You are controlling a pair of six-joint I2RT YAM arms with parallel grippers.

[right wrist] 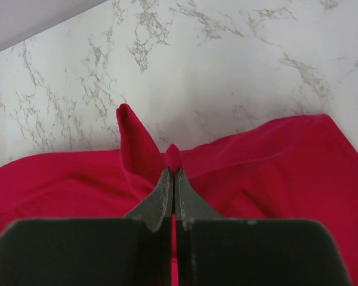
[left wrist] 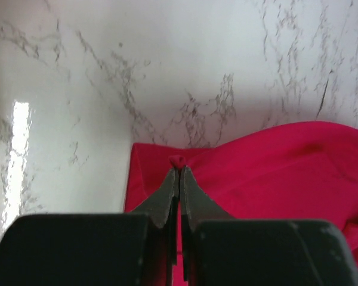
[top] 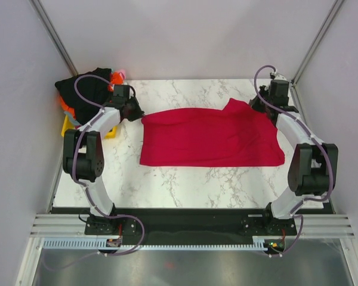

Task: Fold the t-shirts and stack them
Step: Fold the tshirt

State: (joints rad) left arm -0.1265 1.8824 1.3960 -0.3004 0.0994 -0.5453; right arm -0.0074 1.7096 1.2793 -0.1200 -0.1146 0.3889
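A crimson red t-shirt (top: 209,140) lies spread across the middle of the marble table. My left gripper (top: 137,113) is shut on its far left corner; the left wrist view shows a pinch of red cloth (left wrist: 177,161) between the closed fingertips. My right gripper (top: 256,106) is shut on the shirt's far right edge, with a raised fold of red cloth (right wrist: 134,143) beside the pinched bit (right wrist: 173,156). A heap of other t-shirts, black (top: 86,89) on top with orange (top: 116,77) and a bit of pink showing, sits at the far left.
A small yellow bin (top: 68,126) stands under the heap at the table's left edge. Grey walls and metal frame posts close in the table on the left, back and right. The arm bases stand at the near edge.
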